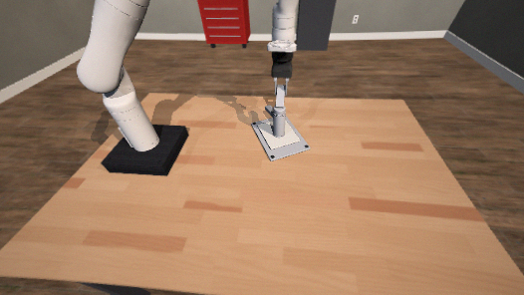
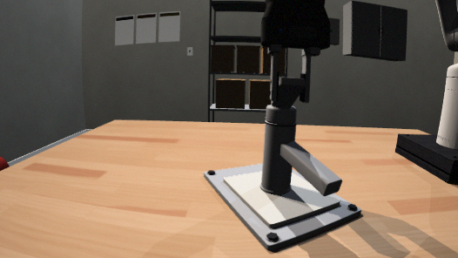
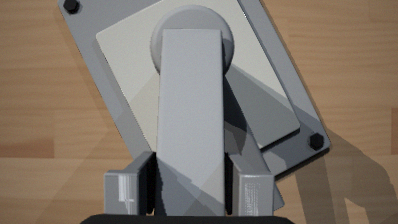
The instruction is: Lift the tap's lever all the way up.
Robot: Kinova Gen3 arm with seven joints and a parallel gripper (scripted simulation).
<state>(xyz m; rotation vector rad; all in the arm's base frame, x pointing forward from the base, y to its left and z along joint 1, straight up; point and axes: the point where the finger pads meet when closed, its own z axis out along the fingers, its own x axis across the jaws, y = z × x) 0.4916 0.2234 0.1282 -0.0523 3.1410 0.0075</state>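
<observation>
Two fingers of the gripper (image 3: 189, 192) are closed on the tap's lever (image 3: 190, 120), one on each side of it. In the exterior view the lever (image 2: 287, 89) stands raised steeply above the dark tap body (image 2: 279, 148), and the spout (image 2: 311, 167) points down to the right. The tap stands on a grey base plate (image 1: 294, 149) bolted to the wooden table (image 1: 309, 224), well apart from the arm's black base (image 1: 171, 149).

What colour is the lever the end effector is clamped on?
Light grey, plain, no pattern. The lever shows best in the wrist view, between the end effector fingers.
</observation>
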